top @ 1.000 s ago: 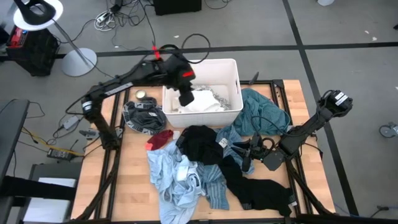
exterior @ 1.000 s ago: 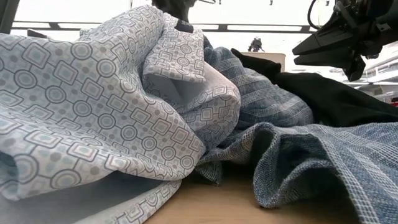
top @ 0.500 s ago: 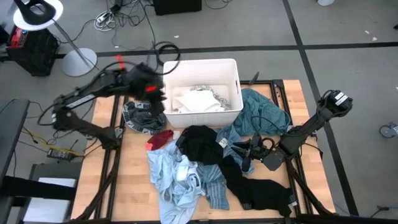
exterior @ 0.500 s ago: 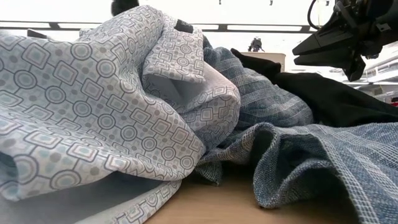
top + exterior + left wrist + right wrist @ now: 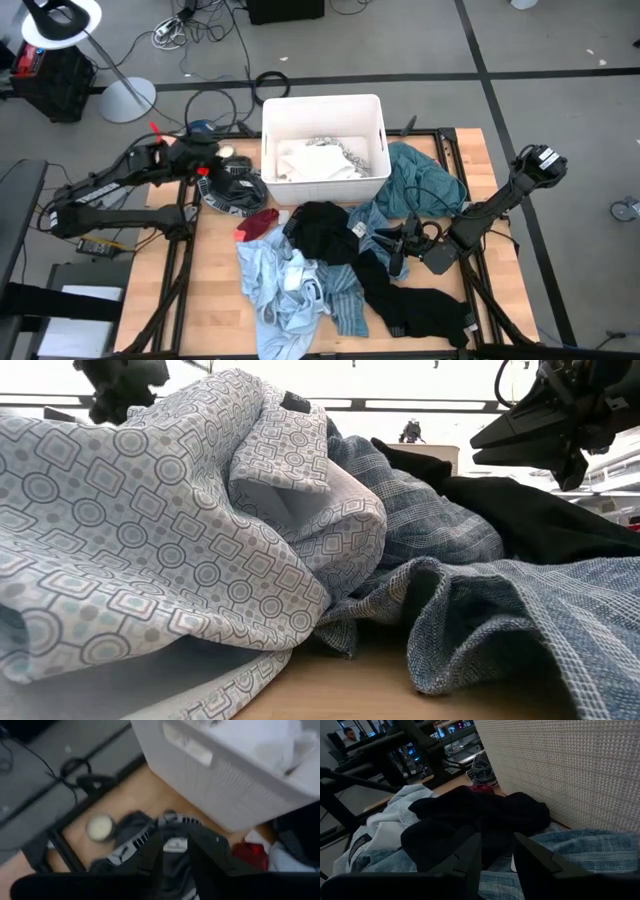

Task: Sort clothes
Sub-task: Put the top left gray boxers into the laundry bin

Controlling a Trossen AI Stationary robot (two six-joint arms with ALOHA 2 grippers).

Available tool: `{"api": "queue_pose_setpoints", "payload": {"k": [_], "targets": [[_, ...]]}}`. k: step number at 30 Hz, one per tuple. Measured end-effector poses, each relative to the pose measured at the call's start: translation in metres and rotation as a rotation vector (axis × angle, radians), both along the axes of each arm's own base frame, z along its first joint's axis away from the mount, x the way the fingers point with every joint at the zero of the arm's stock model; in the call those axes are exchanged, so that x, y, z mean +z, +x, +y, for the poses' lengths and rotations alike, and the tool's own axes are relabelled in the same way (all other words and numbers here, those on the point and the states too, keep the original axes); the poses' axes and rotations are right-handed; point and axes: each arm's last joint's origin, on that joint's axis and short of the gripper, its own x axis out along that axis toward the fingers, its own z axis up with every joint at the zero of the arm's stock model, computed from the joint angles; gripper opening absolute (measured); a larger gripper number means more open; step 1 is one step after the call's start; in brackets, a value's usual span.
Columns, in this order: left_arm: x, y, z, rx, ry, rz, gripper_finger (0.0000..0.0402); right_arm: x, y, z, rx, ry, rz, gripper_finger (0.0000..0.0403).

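Now left pincer (image 5: pixel 205 172) off the bin (image 5: pixel 372 110)

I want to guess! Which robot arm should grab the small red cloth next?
Probably left: the left gripper hangs over the table's left edge, close to the red cloth; the right gripper sits farther off, across the black garment.

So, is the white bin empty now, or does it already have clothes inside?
Not empty. The white bin holds white fabric and a patterned piece on its floor.

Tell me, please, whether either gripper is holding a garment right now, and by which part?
Nothing is held. The left gripper hangs open over the grey-and-black garment beside the bin; the right gripper rests open among the clothes.
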Motion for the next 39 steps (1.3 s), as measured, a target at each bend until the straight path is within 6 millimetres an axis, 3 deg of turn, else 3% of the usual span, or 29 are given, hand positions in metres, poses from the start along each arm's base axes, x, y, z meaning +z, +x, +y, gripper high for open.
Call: {"api": "queue_pose_setpoints", "payload": {"k": [6,13,22,33,39], "targets": [[-0.027,0.007,0.005,-0.002,-0.129,0.04,0.0141,0.0,0.0,0.0,0.001,0.005,-0.004,0.0112],[-0.052,0.012,0.01,0.085,-0.121,0.113,0.0199,0.0,0.0,0.0,0.007,0.007,-0.002,0.0112],[-0.101,0.021,0.024,0.158,-0.269,0.188,0.0202,0.0,0.0,0.0,0.008,0.005,-0.001,0.0112],[-0.123,0.026,0.052,0.236,-0.31,0.262,0.0202,0.001,0.0,0.001,0.019,0.013,-0.003,0.0112],[-0.148,0.027,0.053,0.212,-0.442,0.279,0.0202,0.001,0.0,0.001,0.019,0.012,-0.002,0.0112]]}}
